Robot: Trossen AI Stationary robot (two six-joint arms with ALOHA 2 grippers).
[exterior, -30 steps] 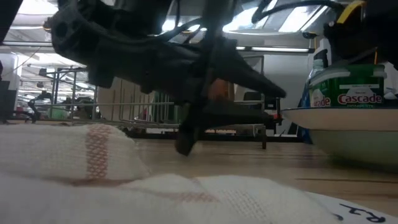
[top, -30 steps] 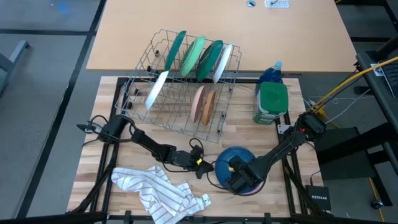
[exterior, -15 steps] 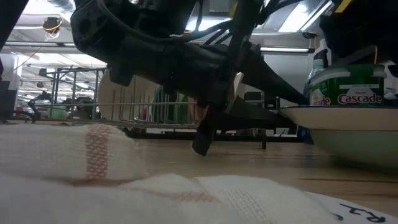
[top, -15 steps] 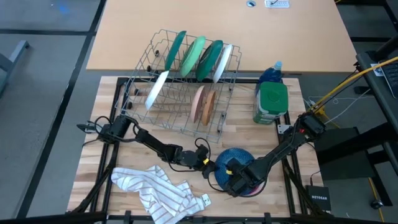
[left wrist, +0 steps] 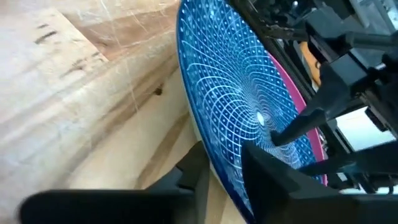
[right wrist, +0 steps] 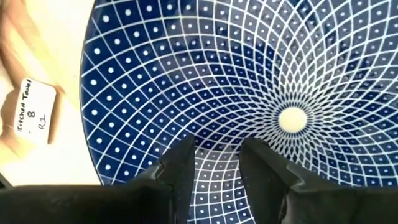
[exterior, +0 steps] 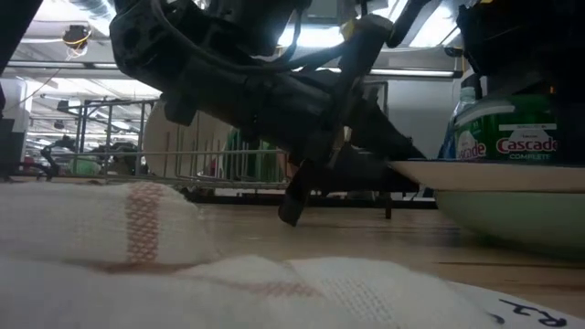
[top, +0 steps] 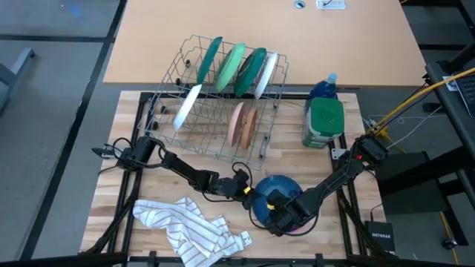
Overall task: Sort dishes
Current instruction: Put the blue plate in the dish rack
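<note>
A blue plate (top: 276, 188) with a white grid pattern lies on a pink dish (top: 305, 228) near the table's front edge. My left gripper (top: 251, 195) reaches it nearly level from the table's left and is closing on its left rim. My right gripper (top: 284, 216) stands open over the plate's near part, fingers pointing steeply down at its patterned face (right wrist: 217, 62), nothing between them. A wire rack (top: 215, 141) at the back holds dark green (top: 209, 59), light green (top: 231, 65) and white (top: 267, 73) plates on edge, plus tan and pink dishes (top: 242, 123). My left gripper is closing around the blue plate's left rim (left wrist: 214, 163), one finger (left wrist: 194, 171) under the rim and the other (left wrist: 273, 177) on the patterned top face. It comes in almost level from the table's left. The plate rests on the pink dish (left wrist: 300, 102). My right gripper's tips are close over the plate; whether they touch it, I cannot tell.
A white striped cloth (top: 185, 227) lies bunched at the front left, beside my left arm. A green-lidded container (top: 324, 123) and a blue bottle (top: 323, 87) stand right of the rack. A small paper tag (right wrist: 34, 113) lies near the plate.
My left gripper has gone toward the table's right edge and a little down, up to the blue plate, so that the plate's left rim now sits between its fingers.
</note>
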